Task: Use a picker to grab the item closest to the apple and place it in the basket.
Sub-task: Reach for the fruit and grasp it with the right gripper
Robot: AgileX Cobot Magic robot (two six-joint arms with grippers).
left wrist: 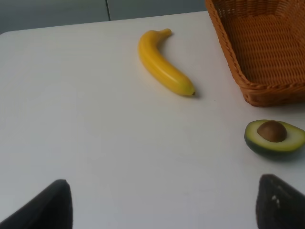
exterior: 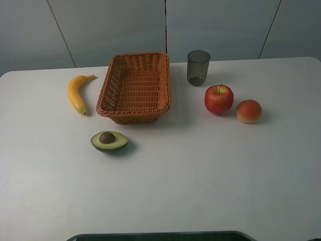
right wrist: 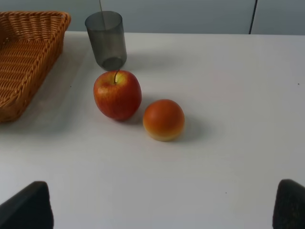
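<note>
A red apple [exterior: 218, 99] [right wrist: 117, 94] stands right of the wicker basket [exterior: 134, 86] [right wrist: 24, 57] [left wrist: 267, 52]. Just to its right, almost touching, lies an orange-red peach-like fruit [exterior: 249, 111] [right wrist: 164, 119]. A dark translucent cup [exterior: 198, 67] [right wrist: 106, 39] stands behind the apple. Neither arm shows in the exterior view. The left gripper [left wrist: 164, 205] is open above bare table, fingertips [left wrist: 52, 205] wide apart. The right gripper [right wrist: 164, 210] is open too, well short of the fruit, with fingertips [right wrist: 31, 207] at the frame corners.
A yellow banana [exterior: 77, 92] [left wrist: 164, 69] lies left of the basket. A halved avocado [exterior: 109, 141] [left wrist: 275, 137] with its pit up sits in front of the basket. A dark edge [exterior: 160, 236] runs along the table's near side.
</note>
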